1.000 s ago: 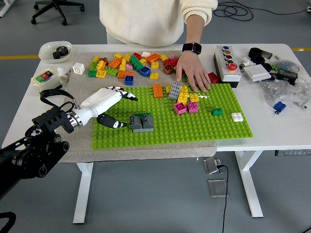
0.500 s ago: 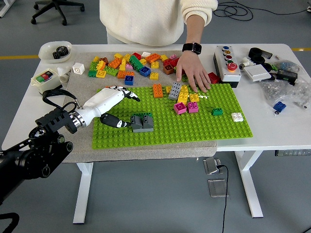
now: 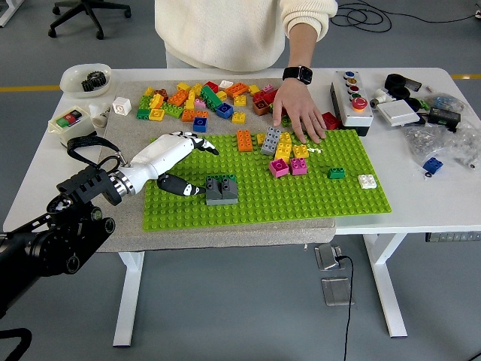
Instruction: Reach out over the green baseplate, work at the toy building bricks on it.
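- Green baseplate point(image 3: 301, 197): a studded, bright green rectangle lying on a grey mat at the table's centre; no writing is legible anywhere.
- On it: one grey brick block point(image 3: 221, 189) at 9 o'clock, two magenta bricks point(image 3: 288, 166), one small green, one white.
- Left hand point(image 3: 167, 160): fingers spread, holding nothing, thumb just beside the grey block.
- Person's hand point(image 3: 297, 113) rests at the plate's 12 o'clock edge.

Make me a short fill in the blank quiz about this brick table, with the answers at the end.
1. The robot's left hand reaches over the ____ baseplate.
2. The grey brick block sits just to the ____ of that hand's thumb in the picture.
3. The person's hand wears a ____ on its wrist.
4. The two pink bricks stand ____ the baseplate.

Answers: green; right; watch; on
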